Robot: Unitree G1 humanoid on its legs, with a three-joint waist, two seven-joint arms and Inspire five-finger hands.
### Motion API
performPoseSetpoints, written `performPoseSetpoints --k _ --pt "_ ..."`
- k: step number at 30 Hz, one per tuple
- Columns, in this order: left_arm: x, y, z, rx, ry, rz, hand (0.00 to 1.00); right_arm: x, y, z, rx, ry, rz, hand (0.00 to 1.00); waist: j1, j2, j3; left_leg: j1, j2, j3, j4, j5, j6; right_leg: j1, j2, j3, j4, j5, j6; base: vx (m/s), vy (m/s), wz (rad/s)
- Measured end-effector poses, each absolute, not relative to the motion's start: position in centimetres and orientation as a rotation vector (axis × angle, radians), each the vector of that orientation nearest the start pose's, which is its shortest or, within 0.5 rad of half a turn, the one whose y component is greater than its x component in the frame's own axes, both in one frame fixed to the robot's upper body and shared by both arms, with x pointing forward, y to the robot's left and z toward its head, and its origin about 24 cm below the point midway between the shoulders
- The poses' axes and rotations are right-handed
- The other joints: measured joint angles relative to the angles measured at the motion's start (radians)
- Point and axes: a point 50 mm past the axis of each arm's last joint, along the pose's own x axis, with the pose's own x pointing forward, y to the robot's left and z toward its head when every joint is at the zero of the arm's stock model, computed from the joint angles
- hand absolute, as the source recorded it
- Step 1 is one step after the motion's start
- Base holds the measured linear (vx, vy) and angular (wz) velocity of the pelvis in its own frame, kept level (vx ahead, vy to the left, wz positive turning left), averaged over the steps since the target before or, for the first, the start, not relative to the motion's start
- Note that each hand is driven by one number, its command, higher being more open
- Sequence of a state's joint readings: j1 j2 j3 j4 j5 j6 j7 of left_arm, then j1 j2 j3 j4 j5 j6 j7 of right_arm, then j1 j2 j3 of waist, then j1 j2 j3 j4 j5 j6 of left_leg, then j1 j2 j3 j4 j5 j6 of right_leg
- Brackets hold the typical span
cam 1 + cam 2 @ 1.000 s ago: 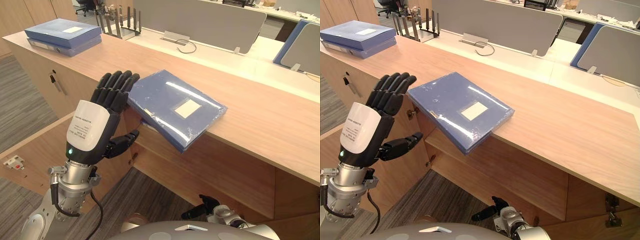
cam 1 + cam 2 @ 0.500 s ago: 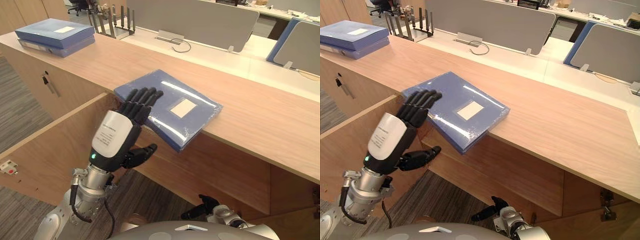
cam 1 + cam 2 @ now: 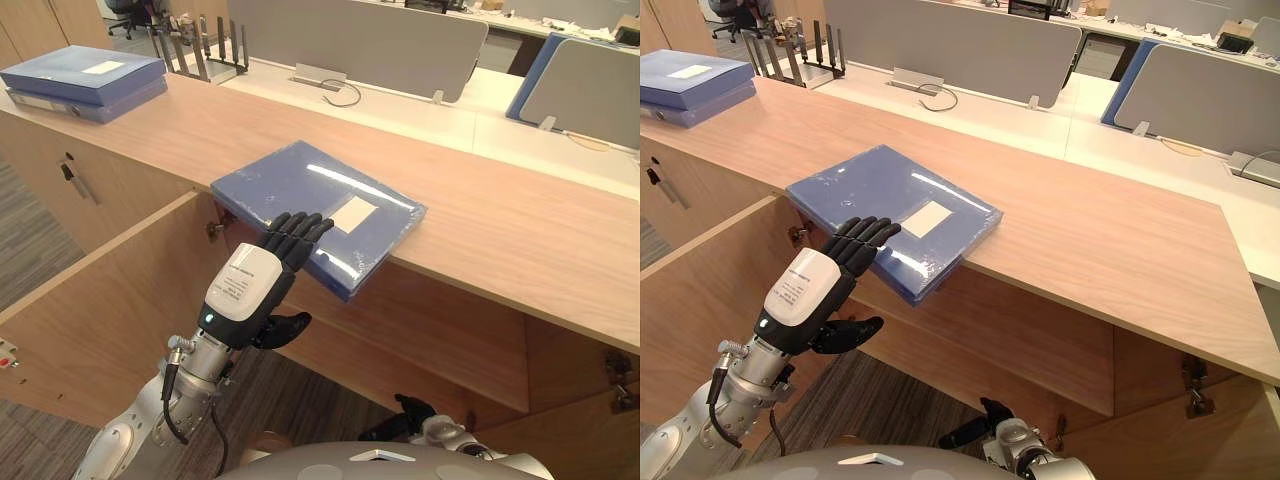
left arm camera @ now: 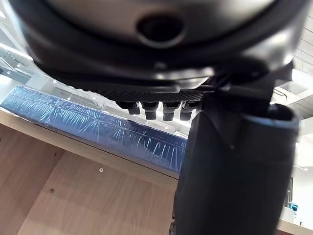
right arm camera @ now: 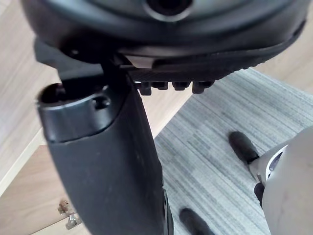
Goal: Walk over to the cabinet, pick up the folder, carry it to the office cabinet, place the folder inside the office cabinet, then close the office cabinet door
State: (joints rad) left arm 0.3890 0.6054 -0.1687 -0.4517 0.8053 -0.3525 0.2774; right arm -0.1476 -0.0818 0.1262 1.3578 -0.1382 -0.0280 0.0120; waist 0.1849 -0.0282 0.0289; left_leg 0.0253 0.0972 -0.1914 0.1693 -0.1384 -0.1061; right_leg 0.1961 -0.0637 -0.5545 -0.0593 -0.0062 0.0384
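Lowest and nearest, my right hand hangs over ribbed grey carpet, fingers loose, holding nothing. Up front, my left hand is raised at the table's near edge, its white back plate towards me. My fingers are straight and lie side by side over the folder, thumb sticking out below the edge, nothing clamped. Whether the tips actually touch the wrap, I cannot tell. The folder is flat, rectangular and blue, in glossy crinkled plastic with a white label. It sits askew, one corner overhanging the near edge, open air beneath it. The table is smooth pale wood, with bare room to the right. Left of my arm a cabinet door stands swung open. Far left corner: a stack of blue folders, a black wire rack, then grey screens along the back.
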Motion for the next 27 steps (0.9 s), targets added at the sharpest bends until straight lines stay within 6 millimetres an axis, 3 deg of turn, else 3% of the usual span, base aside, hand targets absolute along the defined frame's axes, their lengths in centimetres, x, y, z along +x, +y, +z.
performPoseSetpoints --k 7,16,27 --pt "16.6 17.9 10.7 1.242 -0.633 -0.136 1.0 12.0 -17.2 -16.6 -0.277 1.193 0.154 1.0 0.001 0.007 -0.01 -0.001 0.0 0.0 -0.001 0.0 0.0 -0.001 0.0 0.0 0.0 0.0 0.0 0.0 0.0 0.0" --pt "17.7 17.8 14.0 1.274 -0.843 -0.019 1.0 12.1 -17.2 -16.5 -0.265 1.185 0.144 1.0 0.003 0.001 -0.013 -0.002 0.0 0.0 -0.002 0.0 0.0 -0.003 0.005 0.001 0.001 0.0 0.0 0.0 0.0 0.0" --pt "17.6 17.0 13.5 1.264 -0.844 -0.066 1.0 12.4 -17.2 -16.4 -0.264 1.17 0.144 1.0 0.001 -0.015 -0.016 0.001 0.001 0.012 -0.008 0.0 0.0 -0.009 0.004 0.012 0.001 0.001 0.0 0.0 0.001 -0.01"
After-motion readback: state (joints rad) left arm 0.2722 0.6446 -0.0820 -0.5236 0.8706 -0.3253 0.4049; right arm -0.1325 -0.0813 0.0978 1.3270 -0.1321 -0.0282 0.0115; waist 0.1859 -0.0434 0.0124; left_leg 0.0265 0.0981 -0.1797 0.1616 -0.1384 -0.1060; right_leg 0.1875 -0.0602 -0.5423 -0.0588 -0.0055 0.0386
